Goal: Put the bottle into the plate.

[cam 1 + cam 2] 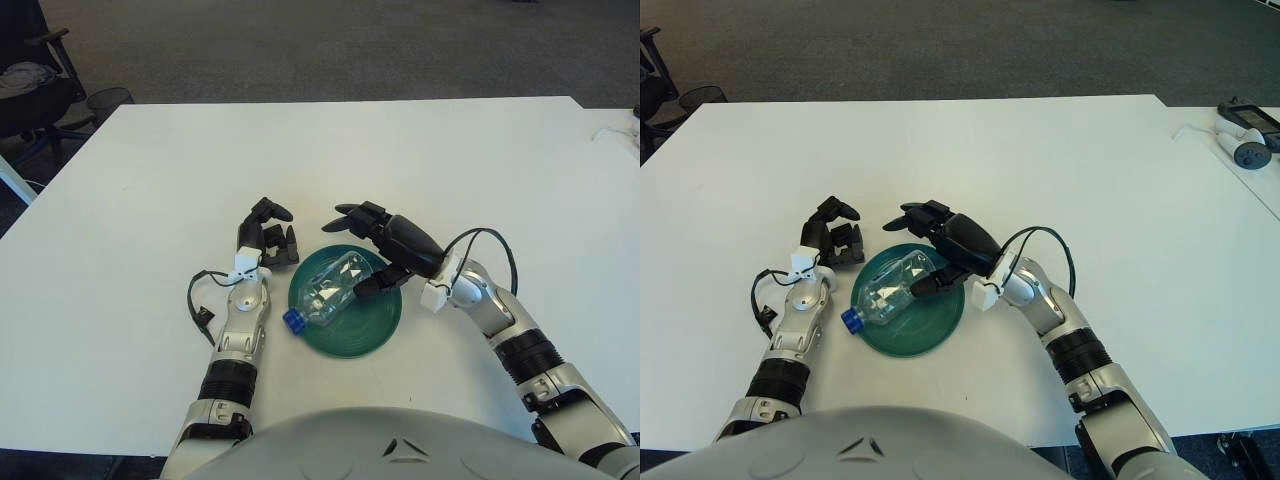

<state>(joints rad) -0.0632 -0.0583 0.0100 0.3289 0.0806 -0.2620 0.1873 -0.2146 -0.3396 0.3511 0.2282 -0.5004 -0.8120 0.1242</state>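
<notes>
Release step: the right hand [385, 240] hangs fingers spread, holding nothing. Just below its fingers the bottle [330, 290] lies in the plate [375, 325], cap overhanging toward the idle left hand [266, 240]. Next, closing the right hand again seems due
</notes>
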